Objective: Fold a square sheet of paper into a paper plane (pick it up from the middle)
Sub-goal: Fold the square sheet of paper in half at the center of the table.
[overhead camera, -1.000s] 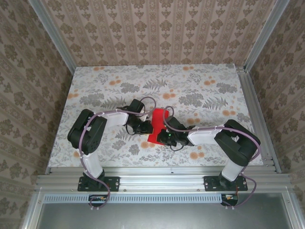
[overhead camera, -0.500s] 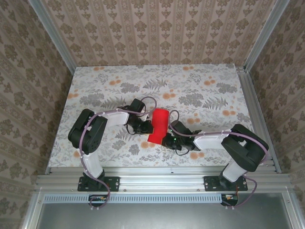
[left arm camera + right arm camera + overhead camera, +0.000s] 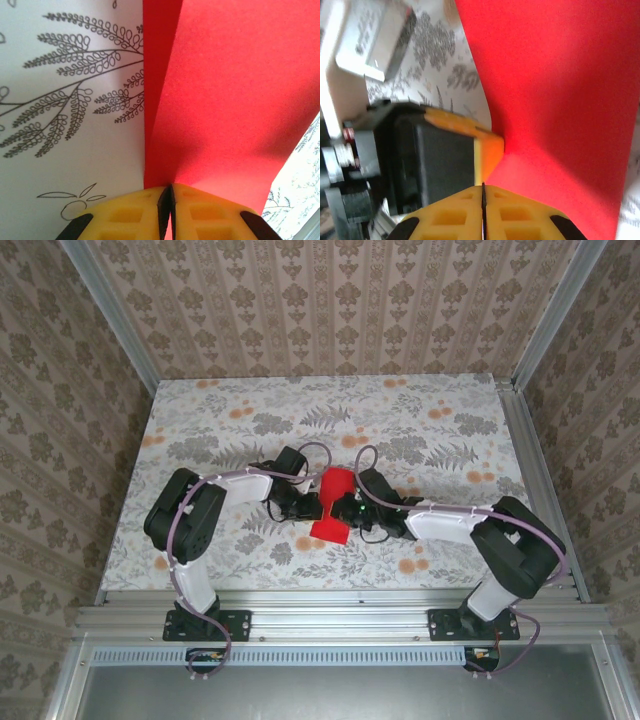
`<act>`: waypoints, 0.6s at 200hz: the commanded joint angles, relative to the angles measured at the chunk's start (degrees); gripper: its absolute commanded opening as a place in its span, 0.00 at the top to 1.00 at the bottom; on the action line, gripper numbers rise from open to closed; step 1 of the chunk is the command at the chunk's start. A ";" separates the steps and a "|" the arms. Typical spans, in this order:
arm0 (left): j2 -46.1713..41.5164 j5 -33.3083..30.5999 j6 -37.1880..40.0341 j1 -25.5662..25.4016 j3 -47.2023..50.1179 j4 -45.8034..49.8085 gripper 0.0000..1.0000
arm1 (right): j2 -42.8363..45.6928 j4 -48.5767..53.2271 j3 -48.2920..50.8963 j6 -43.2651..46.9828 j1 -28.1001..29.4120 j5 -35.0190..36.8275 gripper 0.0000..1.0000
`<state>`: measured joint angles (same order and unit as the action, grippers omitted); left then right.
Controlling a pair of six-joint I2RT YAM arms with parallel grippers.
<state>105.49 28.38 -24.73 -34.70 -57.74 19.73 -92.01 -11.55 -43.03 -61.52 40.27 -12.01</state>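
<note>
At centre: sheet of paper (image 3: 333, 502), long axis near-far.

Top view: the left arm (image 3: 185, 515) is bent at the elbow, with its forearm directed toward 3 o'clock. The right arm (image 3: 510, 540) is folded likewise, its forearm directed toward 9 o'clock. The left gripper (image 3: 308, 506) and the right gripper (image 3: 350, 510) are brought nearly tip to tip at the centre. Wrist views: the yellow fingers (image 3: 135, 210) of each gripper are pressed together, with an edge of the sheet of paper (image 3: 333, 502) pinched between the left ones only.
</note>
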 commanded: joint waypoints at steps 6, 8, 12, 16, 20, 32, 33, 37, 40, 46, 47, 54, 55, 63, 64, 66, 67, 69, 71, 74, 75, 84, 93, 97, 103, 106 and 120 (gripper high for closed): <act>5.16 -10.47 1.76 -0.72 3.59 2.47 0.85 | -4.84 0.71 -2.56 1.07 -1.57 0.60 0.89; 5.16 -10.46 1.78 -0.72 3.48 2.46 0.85 | -5.04 0.56 -2.58 1.10 -1.66 0.52 0.89; 5.21 -10.45 1.81 -0.72 3.50 2.45 0.85 | -5.54 0.11 -2.54 1.00 -1.76 0.43 0.89; 5.16 -10.45 1.86 -0.72 3.49 2.49 0.85 | -6.32 -0.76 -2.34 0.95 -2.06 0.18 0.90; 5.16 -10.53 1.94 -0.72 3.43 2.43 0.85 | -6.87 -1.23 -2.32 0.89 -2.32 -0.06 0.89; 5.07 -10.76 1.96 -0.72 3.46 2.64 0.85 | -8.48 -1.70 -2.17 1.14 -2.98 0.01 0.90; 5.03 -10.78 1.97 -0.72 3.44 2.66 0.85 | -8.56 -1.71 -2.20 1.18 -2.99 0.03 0.89; 4.99 -10.85 2.02 -0.72 3.48 2.75 0.85 | -8.84 -1.72 -2.04 1.27 -3.15 0.05 0.90; 4.91 -10.89 2.09 -0.72 3.47 2.77 0.85 | -9.09 -1.61 -2.13 1.48 -3.32 0.06 0.89; 4.90 -11.02 2.22 -0.72 3.57 2.77 0.85 | -9.47 -1.20 -2.15 1.82 -3.53 0.32 0.90; 4.85 -11.04 2.23 -0.72 3.58 2.77 0.85 | -9.49 -1.11 -2.06 1.87 -3.57 0.41 0.89; 4.81 -11.11 2.33 -0.72 3.64 2.91 0.85 | -9.74 -0.85 -2.00 2.36 -3.62 0.96 0.89; 4.81 -11.13 2.33 -0.68 3.66 2.93 0.85 | -9.80 -0.84 -1.98 2.41 -3.62 0.99 0.89; 4.90 -11.24 2.54 -0.64 3.65 3.00 0.85 | -10.24 -0.95 -1.95 3.12 -3.87 1.07 0.89; 4.90 -11.29 2.52 -0.68 3.71 2.98 0.85 | -10.27 -0.89 -2.01 3.18 -3.92 1.13 0.90; 4.90 -11.32 2.57 -0.65 3.73 2.98 0.85 | -10.38 -0.74 -2.05 3.43 -3.96 1.29 0.89; 4.90 -11.32 2.57 -0.64 3.75 2.96 0.85 | -10.38 -0.66 -2.06 3.51 -3.97 1.38 0.90; 4.96 -11.33 2.58 -0.59 3.74 3.02 0.85 | -10.49 -0.42 -2.15 3.60 -4.01 1.55 0.90; 4.98 -11.33 2.65 -0.62 3.76 3.03 0.85 | -10.61 -0.19 -2.15 3.82 -4.09 1.73 0.90; 5.03 -11.37 2.67 -0.63 3.69 3.07 0.85 | -10.64 -0.06 -2.22 4.02 -4.13 1.90 0.90; 5.05 -11.40 2.71 -0.63 3.69 3.10 0.85 | -10.71 0.08 -2.23 4.32 -4.21 2.01 0.89; 5.07 -11.63 3.10 -0.63 3.66 3.38 0.85 | -10.76 0.44 -1.99 5.16 -4.70 2.53 0.89; 4.92 -12.00 3.41 -0.64 3.72 3.70 0.85 | -10.74 0.69 -1.56 5.68 -5.23 2.99 0.90; 4.86 -12.18 3.42 -0.63 3.78 3.76 0.85 | -10.74 0.86 -1.39 5.92 -5.47 3.05 0.90; 4.81 -12.42 3.60 -0.63 3.89 3.86 0.85 | -10.59 1.20 -1.07 6.26 -5.91 3.36 0.89; 4.83 -12.46 3.64 -0.63 3.92 3.91 0.85 | -10.39 1.26 -0.83 6.48 -6.08 3.49 0.90; 4.81 -12.64 3.77 -0.59 4.03 3.95 0.85 | -9.70 2.12 -0.23 7.40 -6.72 4.47 0.89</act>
<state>105.36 27.53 -23.29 -34.96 -57.74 19.64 -101.38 -12.29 -44.62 -57.34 35.62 -12.05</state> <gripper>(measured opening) 0.150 0.107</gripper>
